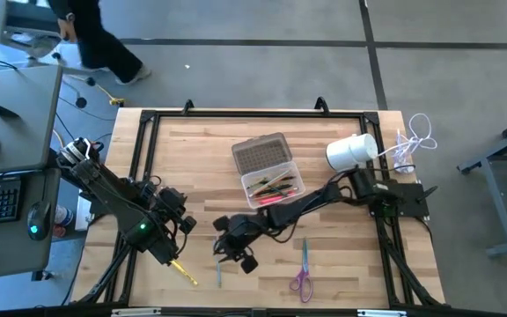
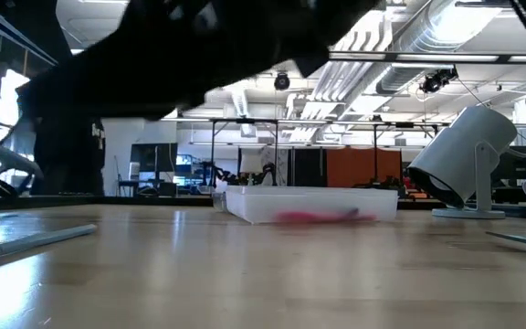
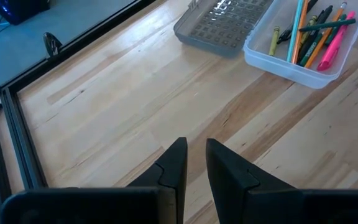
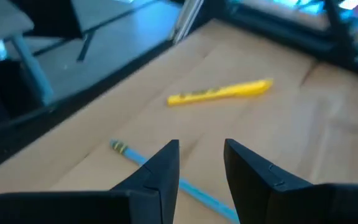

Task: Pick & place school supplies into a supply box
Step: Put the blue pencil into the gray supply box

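Left gripper [image 3: 194, 163] hovers over the desk [image 1: 192, 150] at the near-left side, fingers slightly apart with a narrow gap, nothing between them. Yellow marker [image 1: 183, 270] lies on the desk just beside it, toward the front edge. Blue pencil [image 4: 166, 174] lies next to the marker. Right gripper [image 4: 201, 163] hangs low right over that pencil, fingers apart, empty; contact with the pencil is hard to tell. Supply box [image 1: 274, 187] sits mid-desk, open, lid [image 1: 260, 154] folded back flat, several pens and pencils [image 3: 312, 34] inside, among them a pink one. Purple scissors [image 1: 303, 275] lie near the front edge, right of the pencil. White cylinder [image 1: 351, 151] stands far right.
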`<state>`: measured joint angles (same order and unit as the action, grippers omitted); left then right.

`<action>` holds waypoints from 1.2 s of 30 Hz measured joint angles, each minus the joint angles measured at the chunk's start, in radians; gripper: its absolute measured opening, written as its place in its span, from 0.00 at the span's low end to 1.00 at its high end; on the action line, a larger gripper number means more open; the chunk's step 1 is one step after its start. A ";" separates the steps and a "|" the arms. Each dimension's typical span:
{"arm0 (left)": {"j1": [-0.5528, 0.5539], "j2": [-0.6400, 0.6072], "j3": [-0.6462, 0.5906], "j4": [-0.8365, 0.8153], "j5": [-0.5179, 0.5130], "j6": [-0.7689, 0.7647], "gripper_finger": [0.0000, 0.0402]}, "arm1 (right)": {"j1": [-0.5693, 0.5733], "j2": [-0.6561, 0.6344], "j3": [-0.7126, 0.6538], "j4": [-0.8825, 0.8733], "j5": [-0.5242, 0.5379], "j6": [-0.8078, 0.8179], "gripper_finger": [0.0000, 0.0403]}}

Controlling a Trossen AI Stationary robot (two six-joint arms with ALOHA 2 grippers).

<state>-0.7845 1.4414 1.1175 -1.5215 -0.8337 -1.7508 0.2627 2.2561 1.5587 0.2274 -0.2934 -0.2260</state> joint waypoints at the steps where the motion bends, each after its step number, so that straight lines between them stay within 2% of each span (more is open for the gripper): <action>1: 0.000 0.000 0.000 0.000 0.000 0.000 0.24 | 0.000 0.022 0.033 -0.035 -0.009 -0.004 0.28; 6: 0.000 0.000 0.000 0.000 0.000 0.000 0.24 | 0.000 0.127 0.194 -0.213 -0.028 -0.058 0.28; 11: 0.000 0.000 0.000 0.001 0.001 0.019 0.24 | -0.001 0.186 0.262 -0.246 -0.058 -0.097 0.28; 23: 0.000 0.000 0.000 0.001 0.001 0.022 0.24 | -0.015 0.186 0.207 -0.261 -0.028 -0.226 0.28; 32: 0.000 0.000 0.000 0.001 0.001 0.022 0.24 | -0.006 0.182 0.196 -0.324 0.017 -0.218 0.27; 36: 0.000 0.000 0.000 0.001 0.002 0.022 0.24 | 0.007 0.181 0.196 -0.329 0.045 -0.101 0.27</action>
<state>-0.7845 1.4414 1.1175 -1.5208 -0.8322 -1.7290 0.2700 2.4374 1.7548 -0.1017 -0.2483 -0.3274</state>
